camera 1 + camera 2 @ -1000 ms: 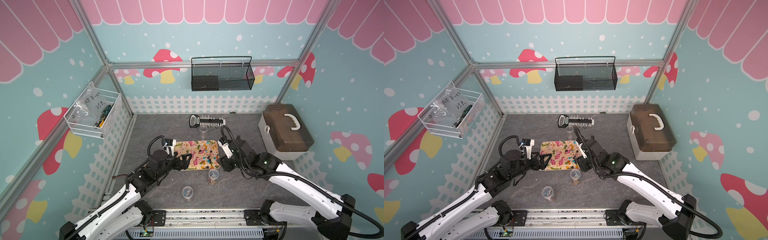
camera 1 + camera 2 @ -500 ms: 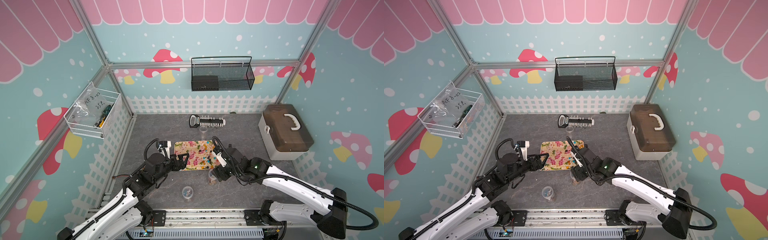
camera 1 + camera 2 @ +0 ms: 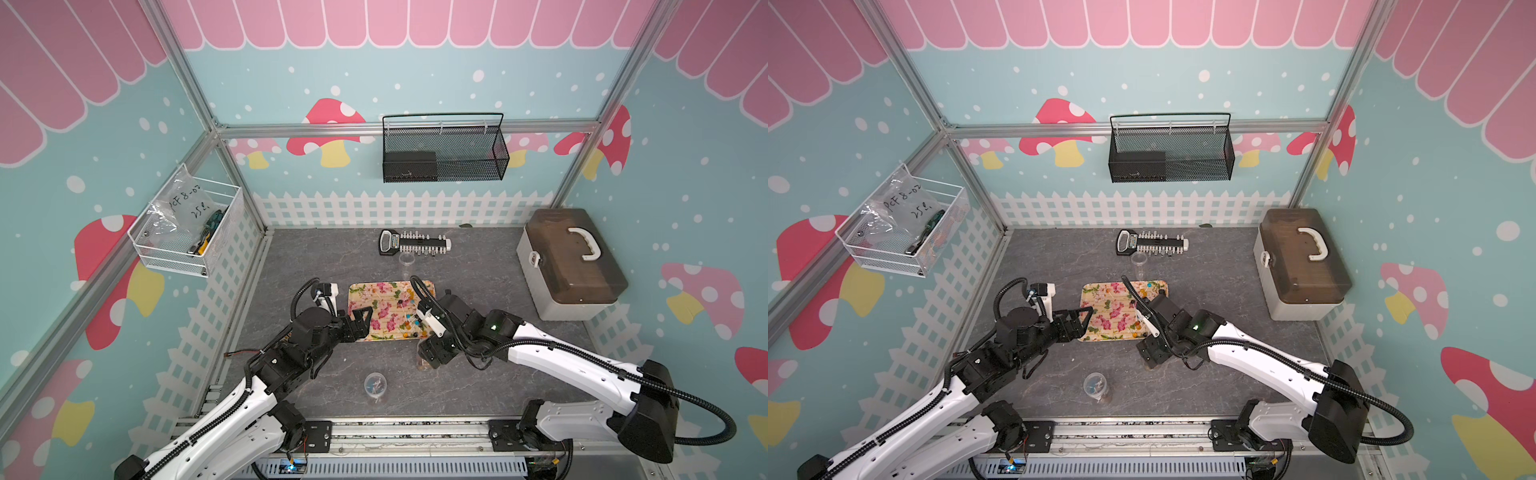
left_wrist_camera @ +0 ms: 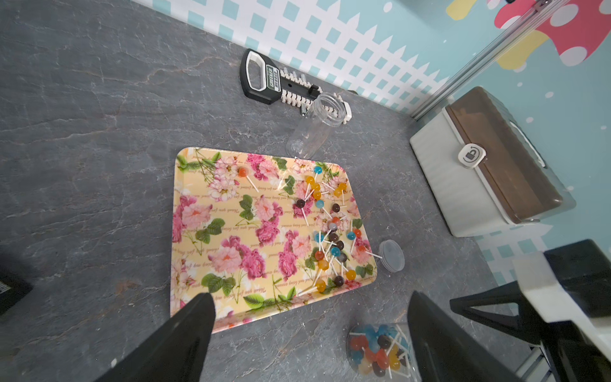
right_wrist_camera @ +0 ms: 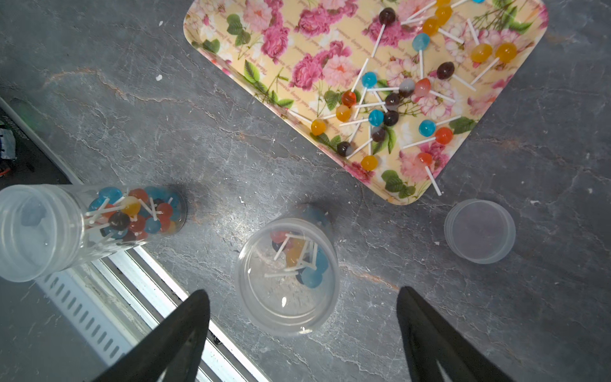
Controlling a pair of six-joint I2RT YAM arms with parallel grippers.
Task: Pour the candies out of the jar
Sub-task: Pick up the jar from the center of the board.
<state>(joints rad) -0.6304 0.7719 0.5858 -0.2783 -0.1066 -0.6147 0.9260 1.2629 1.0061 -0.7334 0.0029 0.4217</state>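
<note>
While the right gripper (image 5: 301,296) hangs tip-down over the open jar (image 5: 287,317), its jaws stand spread wide. One is on either side of the jar, clear of its wall, and nothing is pinched.

- **Open jar:** it stands upright on the grey table (image 5: 115,115), mouth up, just off the near right corner of the floral tray (image 5: 281,39).
- **Leftover candies (image 5: 310,277):** a few lie at the jar's bottom, with blue, orange and red heads and crossed white sticks. Judgement: this jar is not emptied. The straddling pose suits a side grasp for another tip toward the tray.
- **Spilled candies (image 5: 391,99):** these lie scattered over the right half of the tray, and the left half holds only one orange candy, toward the far edge. Judgement: the tray is the catch surface, and its raised rim keeps round heads off the table.
- **Loose lid (image 5: 479,231):** it lies flat on the table just right of the open jar, beside the tray corner. It is probably parked there to stay out of the pour path.
- **Left gripper (image 4: 309,297):** its jaws are apart and empty. It hovers over the tray's near left edge, well apart from the candies. Judgement: it is standing by, placed to steady the tray if needed.
- **Empty jar (image 4: 314,125):** it stands upright just beyond the tray's far edge.
- **Second filled jar (image 5: 132,218):** it stands nearer and to the left, by the front rail. I cannot tell whether it is lidded.
</note>
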